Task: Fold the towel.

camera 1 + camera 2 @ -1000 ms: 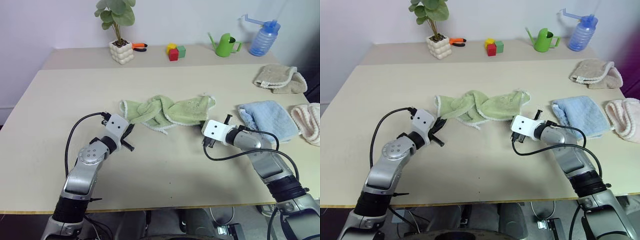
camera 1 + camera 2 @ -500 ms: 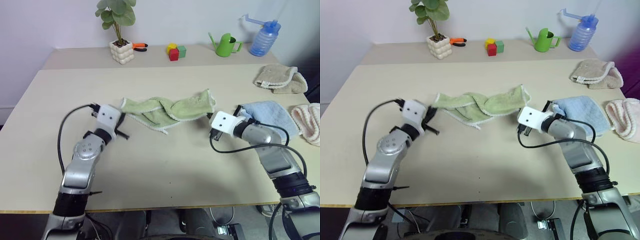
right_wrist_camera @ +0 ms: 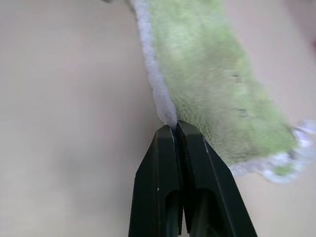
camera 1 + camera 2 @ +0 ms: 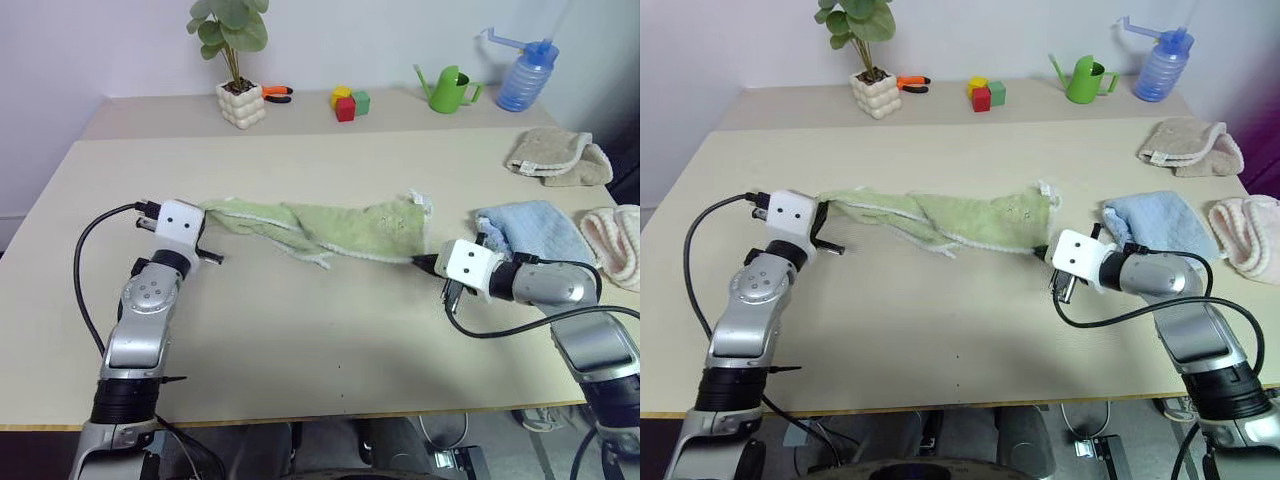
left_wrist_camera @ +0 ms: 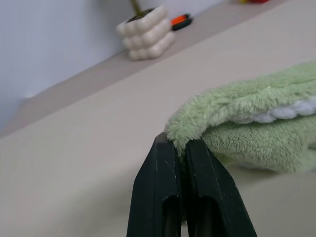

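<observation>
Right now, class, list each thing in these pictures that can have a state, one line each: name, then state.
Green towel: twisted, stretched between both hands.
Left hand: shut on the green towel's end.
Right hand: shut on the green towel's edge.
Blue towel: folded, lying on the table.
Beige towel: folded.
Plant pot: upright.
Watering can: upright.

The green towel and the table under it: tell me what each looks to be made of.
The green towel: soft terry cloth by its fuzzy looped pile, matte, with whitish stitched edging along the border; likely cotton or microfibre, which the look leaves open. The table: smooth, pale beige top with a faint sheen and a thin darker front edge, so probably laminated board rather than solid wood.
</observation>
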